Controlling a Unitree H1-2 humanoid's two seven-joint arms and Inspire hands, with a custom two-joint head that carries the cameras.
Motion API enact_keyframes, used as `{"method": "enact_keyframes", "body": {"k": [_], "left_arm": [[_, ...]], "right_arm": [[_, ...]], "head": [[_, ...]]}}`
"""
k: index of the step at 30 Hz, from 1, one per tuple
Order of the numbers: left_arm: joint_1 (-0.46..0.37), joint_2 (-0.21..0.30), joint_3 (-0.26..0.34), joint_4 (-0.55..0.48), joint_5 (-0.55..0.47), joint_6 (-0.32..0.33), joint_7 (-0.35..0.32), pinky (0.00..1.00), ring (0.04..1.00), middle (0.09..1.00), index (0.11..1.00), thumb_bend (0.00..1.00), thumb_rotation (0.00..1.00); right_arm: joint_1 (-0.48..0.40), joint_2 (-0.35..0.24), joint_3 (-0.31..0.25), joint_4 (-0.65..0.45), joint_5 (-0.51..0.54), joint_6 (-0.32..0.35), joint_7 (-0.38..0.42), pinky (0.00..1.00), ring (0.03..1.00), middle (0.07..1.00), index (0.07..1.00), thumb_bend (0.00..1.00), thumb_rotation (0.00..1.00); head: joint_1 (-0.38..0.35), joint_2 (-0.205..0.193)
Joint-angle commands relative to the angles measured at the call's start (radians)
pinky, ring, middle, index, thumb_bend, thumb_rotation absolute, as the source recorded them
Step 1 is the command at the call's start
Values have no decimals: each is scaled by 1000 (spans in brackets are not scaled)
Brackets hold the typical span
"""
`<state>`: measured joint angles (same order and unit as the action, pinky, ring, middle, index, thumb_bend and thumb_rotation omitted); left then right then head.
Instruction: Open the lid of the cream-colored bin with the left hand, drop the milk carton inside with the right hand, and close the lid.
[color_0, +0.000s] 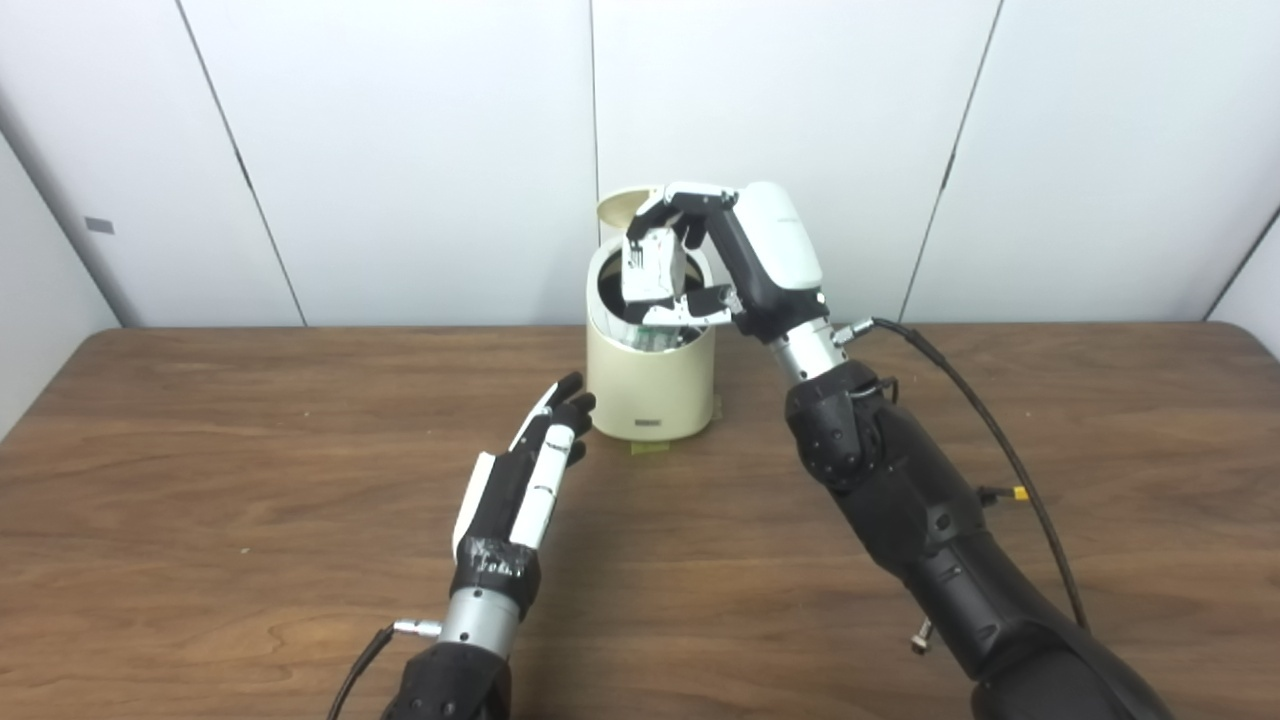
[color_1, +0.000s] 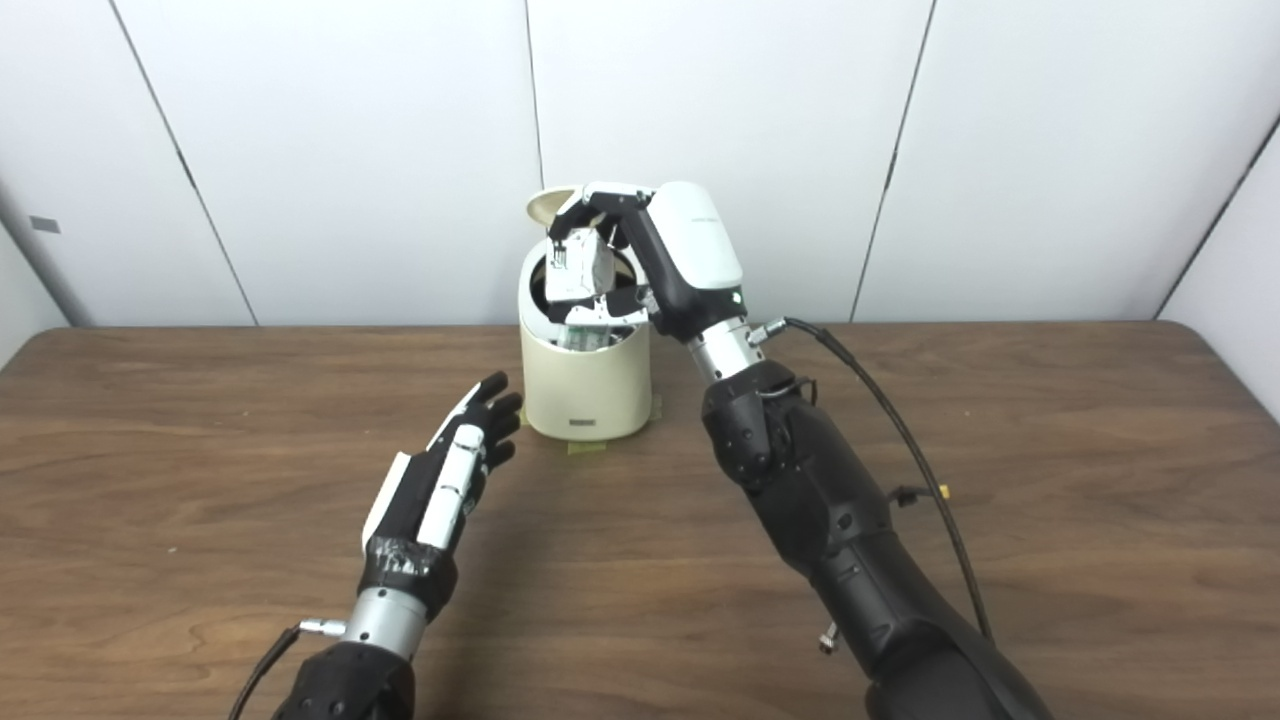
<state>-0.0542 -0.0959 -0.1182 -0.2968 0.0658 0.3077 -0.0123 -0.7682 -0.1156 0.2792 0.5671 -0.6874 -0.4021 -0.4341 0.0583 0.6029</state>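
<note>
1. Worktop (color_0: 200, 480): brown wood grain, carries the bin near its far middle; both arms come in from the near edge
2. Right hand (color_0: 690, 255): reached out high over the bin mouth, palm facing down and left, fingers and thumb clamped on the milk carton
3. Cream-colored bin (color_0: 650, 385): round, upright, standing on a bit of tape on the worktop; mouth open, dark inside, some light clutter visible in it but too small to name
4. Left hand (color_0: 535, 465): well above the worktop, just left and near side of the bin, fingers straight and lying side by side, clamped on nothing; fingertips near the bin wall, contact cannot be told
5. Lid (color_0: 625, 208): tipped up at the back left rim, standing roughly upright, so the opening step looks done; left hand is not on it
6. Milk carton (color_0: 652, 265): small white box in the right hand's grip, long axis near vertical, hanging straight above the bin mouth with its lower end about at rim level
7. Key relation: carton sits directly over the opening, so the coming move is judged to be a plain release straight down; after that the lid lies up and behind the left hand, and the right hand is the nearer one to shut it
8. Risk, as a judgement: carton could catch on the rim or on the clutter inside if it tilts on release
</note>
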Motion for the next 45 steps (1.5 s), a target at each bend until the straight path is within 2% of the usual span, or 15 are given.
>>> {"method": "enact_keyframes", "body": {"k": [1,3,5,6,10,12,14,18,22,26,27,30,37,42,45], "left_arm": [[-27,-9,-3,-26,-12,-9,-5,932,929,918,947,480,881],[-27,-7,-3,-22,-11,-10,-5,936,930,920,951,479,886],[-28,-6,-3,-19,-12,-12,-7,940,935,923,956,473,887],[-28,-5,-3,-18,-13,-12,-8,941,937,925,959,471,888],[-28,-4,-4,-16,-12,-13,-9,935,937,925,957,484,878],[-29,-2,-5,-13,-10,-14,-10,942,941,930,963,481,882],[-30,1,-4,-11,-9,-13,-11,945,943,932,965,475,886],[-34,5,-4,-5,-9,-17,-14,938,944,934,966,468,891],[-36,10,-5,1,-2,-18,-12,931,938,930,958,464,895],[-39,11,-1,5,-16,-16,-15,944,946,937,960,459,893],[-39,10,1,5,-19,-14,-15,951,949,939,959,454,881],[-39,14,-2,5,-15,-13,-13,949,948,938,958,450,880],[-44,29,11,15,-15,-19,-10,933,935,932,955,459,884],[-53,50,39,41,-48,-48,-19,958,949,947,971,454,903],[-62,50,62,44,-58,-39,-7,949,940,937,959,460,855]], "right_arm": [[-32,0,-1,-18,5,-59,-43,371,418,493,523,501,0],[-30,-7,6,-17,-21,-62,-69,344,437,523,506,499,0],[-26,-11,11,-22,-44,-52,-89,459,519,532,474,517,0],[-25,-11,12,-23,-51,-48,-95,513,583,600,485,521,78],[-10,-13,9,-56,-55,-4,-60,616,683,706,494,524,137],[-7,-15,10,-67,-55,9,-47,659,718,748,615,845,134],[-6,-16,9,-69,-55,8,-46,682,733,761,647,912,141],[-6,-17,8,-67,-53,4,-48,682,729,747,663,934,126],[-5,-18,4,-69,-46,2,-44,675,723,735,659,924,117],[-9,-18,3,-53,-50,-33,-84,586,639,651,616,876,54],[-10,-19,3,-49,-51,-42,-95,526,568,543,554,672,22],[-7,-19,-1,-49,-29,-64,-122,422,435,491,530,539,2],[31,-4,-57,-93,62,-51,-83,378,414,513,490,519,0],[99,18,-113,-192,166,16,-2,354,408,504,496,519,0],[143,18,-134,-260,202,63,49,354,409,507,498,518,0]], "head": [[-4,0],[-4,0],[-6,-2],[-6,-2],[-9,-6],[-9,-6],[-12,-8],[-16,-11],[-19,-11],[-24,-11],[-24,-11],[-27,-11],[-31,-13],[-24,-20],[-23,-17]]}}
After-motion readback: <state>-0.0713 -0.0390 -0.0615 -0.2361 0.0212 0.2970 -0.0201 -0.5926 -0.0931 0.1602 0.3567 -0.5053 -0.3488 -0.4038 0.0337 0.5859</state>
